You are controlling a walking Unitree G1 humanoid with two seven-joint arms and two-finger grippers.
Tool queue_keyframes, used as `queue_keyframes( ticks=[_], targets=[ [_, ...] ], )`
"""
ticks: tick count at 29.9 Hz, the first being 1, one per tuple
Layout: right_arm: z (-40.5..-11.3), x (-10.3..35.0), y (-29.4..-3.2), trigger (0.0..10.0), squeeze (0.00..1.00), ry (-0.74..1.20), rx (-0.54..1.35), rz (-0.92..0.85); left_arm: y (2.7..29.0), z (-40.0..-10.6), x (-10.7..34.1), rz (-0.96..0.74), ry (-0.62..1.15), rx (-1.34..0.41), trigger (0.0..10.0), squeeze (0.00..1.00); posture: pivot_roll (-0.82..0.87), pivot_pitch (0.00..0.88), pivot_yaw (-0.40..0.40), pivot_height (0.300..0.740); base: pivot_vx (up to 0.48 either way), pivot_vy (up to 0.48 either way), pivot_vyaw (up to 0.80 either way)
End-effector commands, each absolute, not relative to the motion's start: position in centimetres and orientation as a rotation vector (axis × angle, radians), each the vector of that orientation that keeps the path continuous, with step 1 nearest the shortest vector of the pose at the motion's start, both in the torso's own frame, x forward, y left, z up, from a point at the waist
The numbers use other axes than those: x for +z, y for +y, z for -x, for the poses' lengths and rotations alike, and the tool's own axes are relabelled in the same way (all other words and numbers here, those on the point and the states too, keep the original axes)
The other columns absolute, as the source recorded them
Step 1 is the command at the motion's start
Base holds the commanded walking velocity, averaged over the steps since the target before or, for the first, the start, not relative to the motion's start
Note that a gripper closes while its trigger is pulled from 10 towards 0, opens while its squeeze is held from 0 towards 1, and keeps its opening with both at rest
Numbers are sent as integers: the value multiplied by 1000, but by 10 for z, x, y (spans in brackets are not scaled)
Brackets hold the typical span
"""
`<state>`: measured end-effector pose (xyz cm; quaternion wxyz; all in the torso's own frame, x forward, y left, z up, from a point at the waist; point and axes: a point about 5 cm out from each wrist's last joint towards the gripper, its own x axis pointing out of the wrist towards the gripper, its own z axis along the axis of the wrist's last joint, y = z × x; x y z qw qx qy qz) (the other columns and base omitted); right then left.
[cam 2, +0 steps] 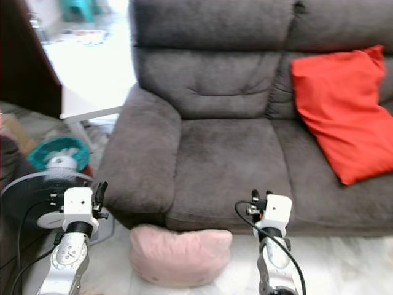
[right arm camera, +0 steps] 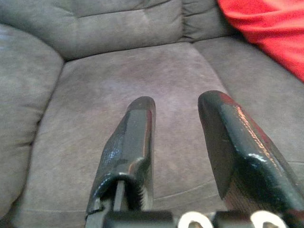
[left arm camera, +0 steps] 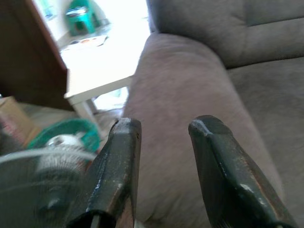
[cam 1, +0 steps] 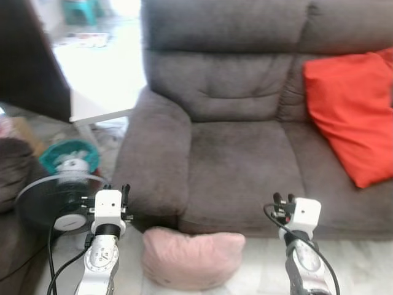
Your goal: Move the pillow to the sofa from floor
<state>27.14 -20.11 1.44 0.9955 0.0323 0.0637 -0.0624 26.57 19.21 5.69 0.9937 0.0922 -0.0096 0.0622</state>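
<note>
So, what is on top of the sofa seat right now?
A red pillow leans on the sofa at the robot's right, covering part of the seat and backrest behind it. The rest of the seat is bare. The pink pillow lies on the floor in front.

The pillow [cam 1: 191, 258] lies on the floor [cam 1: 356, 264] at six o'clock, touching the front of the sofa [cam 1: 239, 160]. A second cushion [cam 1: 353, 114] leans on the sofa's seat and back at two o'clock. A fan [cam 1: 58, 196] stands at nine o'clock, beside the sofa's armrest [cam 1: 153, 157], with a low surface [cam 1: 101, 92] behind it at eleven o'clock.
</note>
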Motion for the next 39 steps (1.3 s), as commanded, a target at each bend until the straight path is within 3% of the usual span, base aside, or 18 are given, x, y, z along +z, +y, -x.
queue_keyframes(
  ticks=[1, 13, 24, 39],
  targets=[
    [-269, 10, -200, 10000, 0, 154, -116, -59, 192, -266, 56, -180, -2, 125, 10000, 0, 171, 63, -39, 740, 0, 0, -800],
    [-269, 5, -193, 10000, 0, 193, -91, -63, 191, -270, 57, -169, -6, 124, 10000, 0, 177, 79, -39, 740, 0, 0, -171],
    [-273, 4, -194, 10000, 0, 211, -94, -81, 193, -270, 57, -174, -7, 130, 10000, 0, 180, 87, -34, 740, 135, 0, -776],
    [-276, 4, -187, 10000, 0, 216, -72, -80, 192, -270, 58, -176, -18, 124, 10000, 0, 186, 92, -32, 740, 64, 0, 0]
  ],
)
